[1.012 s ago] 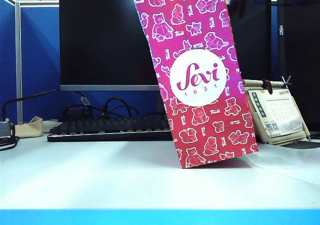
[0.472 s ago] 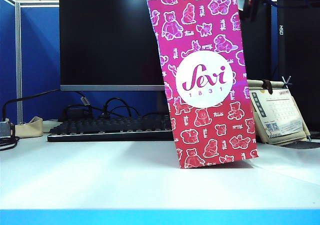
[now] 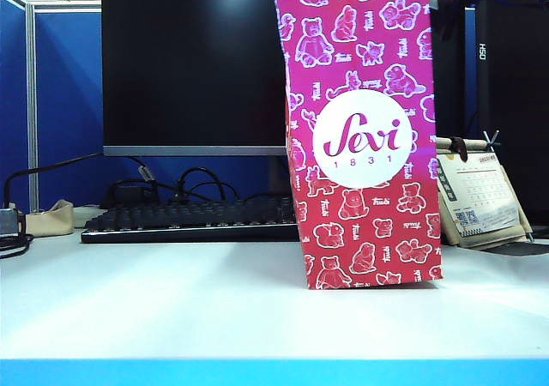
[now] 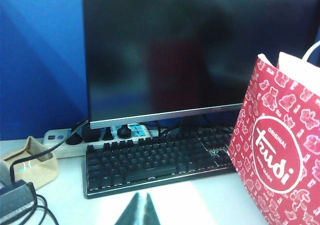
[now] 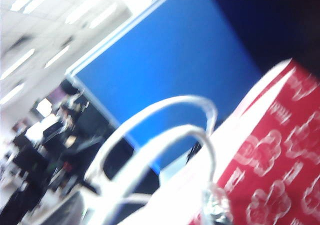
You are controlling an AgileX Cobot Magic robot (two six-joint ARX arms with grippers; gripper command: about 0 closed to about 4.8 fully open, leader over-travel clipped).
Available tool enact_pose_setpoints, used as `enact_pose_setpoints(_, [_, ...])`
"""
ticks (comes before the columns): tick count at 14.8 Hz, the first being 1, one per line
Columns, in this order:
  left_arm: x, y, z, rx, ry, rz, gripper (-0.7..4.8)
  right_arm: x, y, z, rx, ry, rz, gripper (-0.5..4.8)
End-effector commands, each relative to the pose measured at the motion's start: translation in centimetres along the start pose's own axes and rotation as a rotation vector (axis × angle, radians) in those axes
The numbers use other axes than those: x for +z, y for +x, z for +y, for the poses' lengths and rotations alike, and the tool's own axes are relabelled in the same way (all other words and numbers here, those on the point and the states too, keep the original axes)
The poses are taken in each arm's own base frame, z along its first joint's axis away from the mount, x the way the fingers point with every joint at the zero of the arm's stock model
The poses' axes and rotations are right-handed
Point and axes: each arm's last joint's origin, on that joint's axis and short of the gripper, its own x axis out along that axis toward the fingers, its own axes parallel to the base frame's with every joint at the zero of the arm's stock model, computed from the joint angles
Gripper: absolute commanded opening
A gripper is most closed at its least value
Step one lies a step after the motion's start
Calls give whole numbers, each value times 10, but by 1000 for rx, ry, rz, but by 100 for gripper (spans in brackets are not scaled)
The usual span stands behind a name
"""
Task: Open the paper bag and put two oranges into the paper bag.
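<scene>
- The tall magenta-red paper bag with white teddy-bear outlines now stands almost upright on the white tabletop, right of its middle and well back from the front edge; a second ago it leaned over to the left.
- Its white looped handles fill the right wrist view (blurred); the right gripper is near the bag's top, and I cannot tell how its fingers stand.
- The left gripper hangs clenched and empty over the tabletop, short of the black keyboard.
- No oranges show; the bag looks ready for opening.
</scene>
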Motion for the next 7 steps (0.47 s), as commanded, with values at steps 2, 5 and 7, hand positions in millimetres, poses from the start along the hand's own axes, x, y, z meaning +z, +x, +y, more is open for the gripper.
enact_pose_setpoints(2, [2, 0, -1, -26, 16, -13, -5, 9, -29, 2, -70, -50, -79, 347])
enact_pose_setpoints(5, [2, 0, -1, -25, 16, -14, -5, 12, -48, 2, -112, -39, -109, 348])
enact_pose_setpoints(7, [2, 0, -1, -25, 16, -13, -5, 14, -49, 6, -107, -57, -115, 348])
